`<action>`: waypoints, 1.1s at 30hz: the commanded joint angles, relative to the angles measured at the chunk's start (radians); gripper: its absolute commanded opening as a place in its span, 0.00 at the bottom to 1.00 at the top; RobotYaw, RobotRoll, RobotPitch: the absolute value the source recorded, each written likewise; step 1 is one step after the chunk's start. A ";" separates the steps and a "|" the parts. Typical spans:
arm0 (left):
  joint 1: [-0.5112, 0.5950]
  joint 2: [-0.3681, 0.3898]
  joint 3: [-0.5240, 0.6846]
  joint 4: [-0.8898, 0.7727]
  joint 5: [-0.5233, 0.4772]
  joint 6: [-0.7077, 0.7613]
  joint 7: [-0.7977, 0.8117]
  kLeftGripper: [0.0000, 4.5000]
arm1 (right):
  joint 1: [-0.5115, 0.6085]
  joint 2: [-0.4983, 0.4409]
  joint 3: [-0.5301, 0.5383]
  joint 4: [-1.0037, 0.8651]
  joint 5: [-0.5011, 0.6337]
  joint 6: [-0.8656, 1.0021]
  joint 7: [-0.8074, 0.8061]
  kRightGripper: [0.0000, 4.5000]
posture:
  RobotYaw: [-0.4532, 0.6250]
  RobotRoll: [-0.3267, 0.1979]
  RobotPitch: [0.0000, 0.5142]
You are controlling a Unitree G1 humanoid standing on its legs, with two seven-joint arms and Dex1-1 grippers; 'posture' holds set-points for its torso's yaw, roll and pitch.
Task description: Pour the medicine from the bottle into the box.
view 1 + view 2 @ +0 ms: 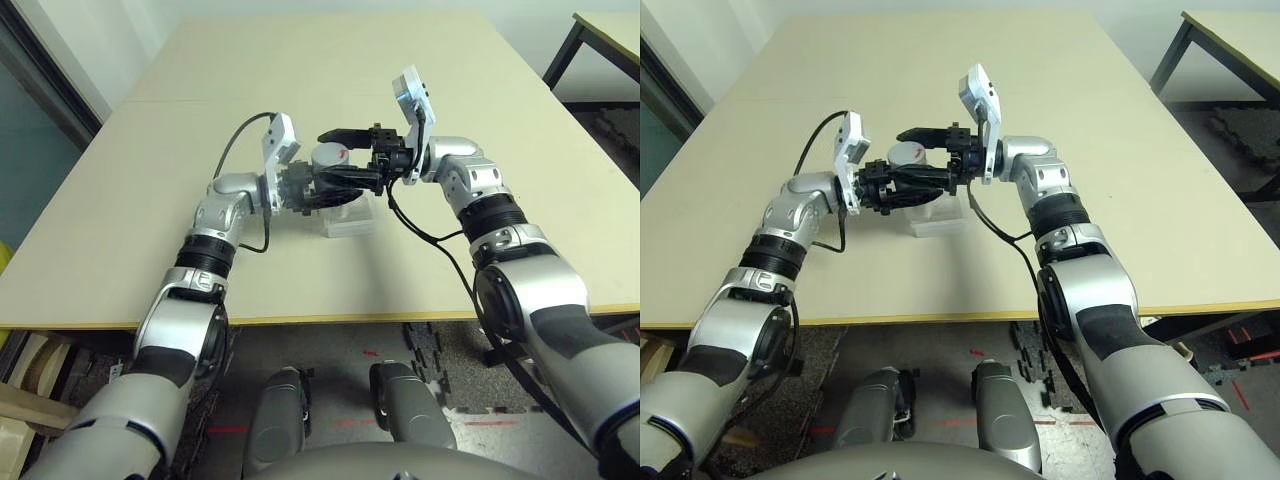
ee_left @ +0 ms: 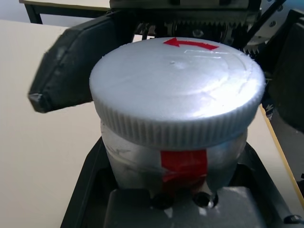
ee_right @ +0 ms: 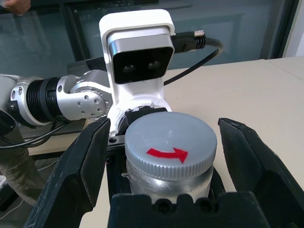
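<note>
The bottle [image 3: 168, 161] is up in the air over the table [image 1: 150, 180], with its grey cap [image 2: 178, 90] still on. The left gripper [image 1: 310, 188] is squeezed tight on the bottle's body. The right gripper [image 3: 166, 164] is wide open, one finger on each side of the cap, not touching it. The clear box [image 1: 348, 217] sits on the table just below.

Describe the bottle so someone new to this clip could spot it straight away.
Look at the middle of the tan table, where the two silver arms meet. There the left gripper holds the bottle above the clear box. It is silver-grey with red tape and a ribbed grey cap marked with a red arrow.
</note>
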 commanded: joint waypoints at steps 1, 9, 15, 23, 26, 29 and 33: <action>-0.009 -0.005 -0.001 0.015 0.007 -0.006 -0.001 0.59 | -0.008 0.003 0.008 -0.011 -0.008 -0.004 -0.004 1.00 | 0.22 0.62 0.15; -0.002 -0.006 -0.004 0.008 0.009 -0.006 -0.005 0.59 | -0.025 0.008 0.005 0.015 -0.015 -0.020 -0.025 1.00 | 0.22 0.62 0.15; 0.000 -0.005 -0.006 0.003 0.009 -0.005 -0.007 0.59 | -0.036 0.010 0.000 0.039 -0.024 -0.034 -0.039 1.00 | 0.22 0.62 0.14; -0.002 -0.007 -0.010 0.000 0.009 -0.006 -0.012 0.59 | -0.043 0.002 -0.007 0.075 -0.035 -0.049 -0.068 1.00 | 0.22 0.62 0.15; -0.004 -0.006 -0.009 -0.001 0.008 -0.004 -0.014 0.59 | -0.042 -0.009 -0.011 0.088 -0.036 -0.055 -0.071 1.00 | 0.22 0.62 0.15; -0.007 -0.005 -0.008 -0.002 0.007 -0.002 -0.016 0.59 | -0.042 -0.023 -0.018 0.101 -0.035 -0.058 -0.074 1.00 | 0.22 0.62 0.15; -0.008 -0.004 -0.006 -0.003 0.007 -0.002 -0.018 0.59 | -0.042 -0.054 -0.032 0.119 -0.033 -0.061 -0.083 1.00 | 0.22 0.62 0.15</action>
